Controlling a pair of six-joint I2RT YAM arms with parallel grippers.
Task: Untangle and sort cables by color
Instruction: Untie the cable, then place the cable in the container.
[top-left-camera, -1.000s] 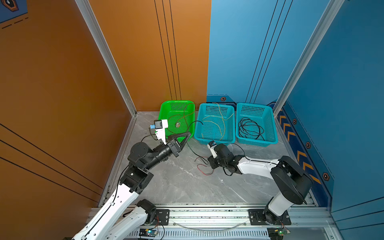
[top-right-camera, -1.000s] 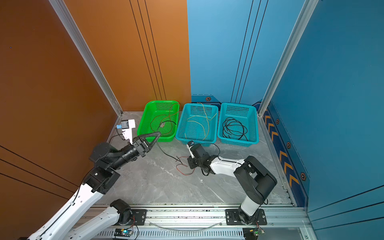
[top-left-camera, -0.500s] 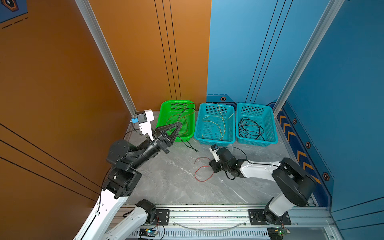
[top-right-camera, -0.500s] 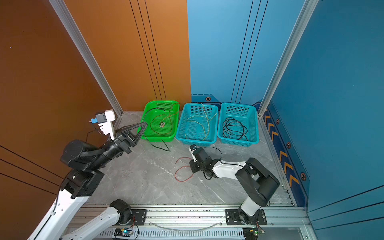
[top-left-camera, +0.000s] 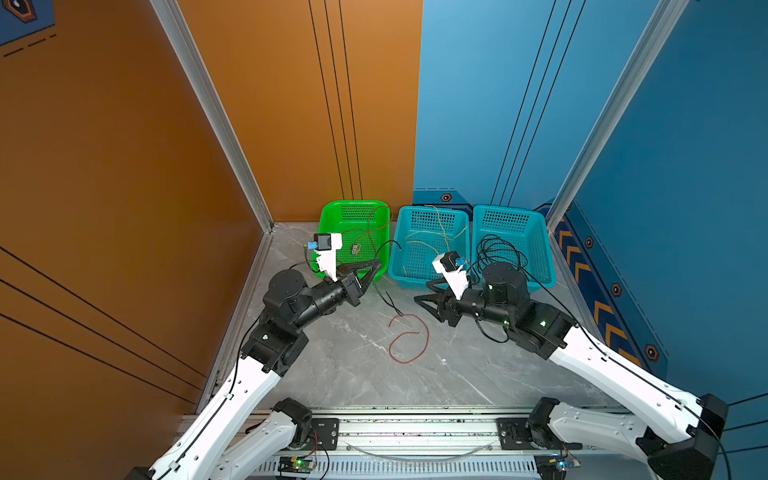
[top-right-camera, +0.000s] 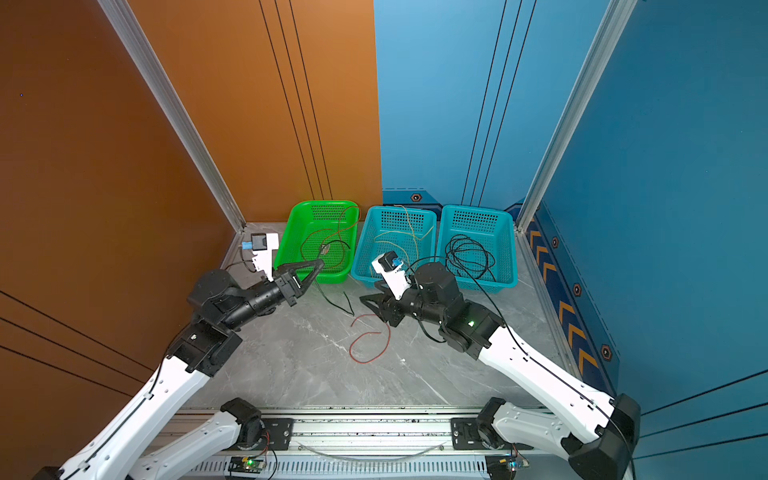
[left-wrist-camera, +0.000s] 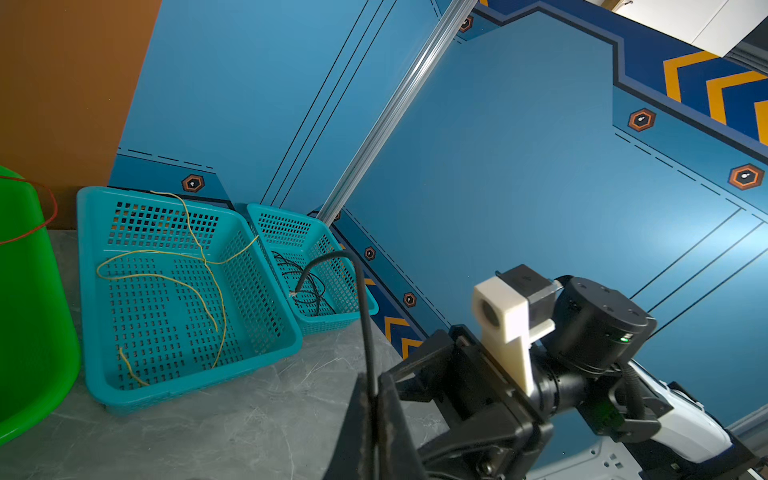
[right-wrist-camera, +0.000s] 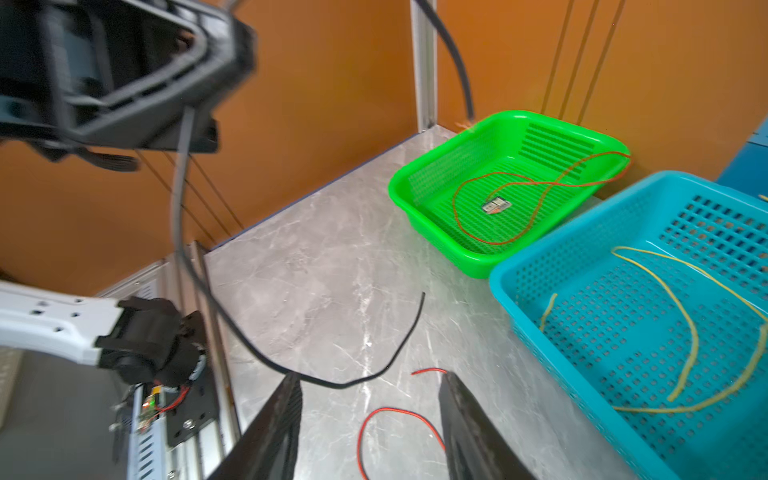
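Observation:
My left gripper (top-left-camera: 376, 264) (left-wrist-camera: 376, 386) is shut on a black cable (top-left-camera: 390, 300) (left-wrist-camera: 365, 316). It holds the cable above the front rim of the green basket (top-left-camera: 332, 210), and the cable's lower end hangs above the table (right-wrist-camera: 332, 384). A red cable (top-left-camera: 427, 334) (right-wrist-camera: 386, 409) lies in a loose loop on the grey table, apart from the black one. My right gripper (top-left-camera: 423, 292) (right-wrist-camera: 371, 378) hangs open well above the table, holding nothing.
Three baskets stand along the back wall. The green one holds a red cable (top-left-camera: 370, 232) and a small tag. The middle teal basket (top-left-camera: 432, 210) holds yellow cable (top-left-camera: 432, 241). The right teal basket (top-left-camera: 540, 249) holds black cables (top-left-camera: 498, 249).
My right gripper has opened and risen off the red cable, which now lies free on the table. My left gripper, still shut on the black cable, has pulled it up and clear of the red one.

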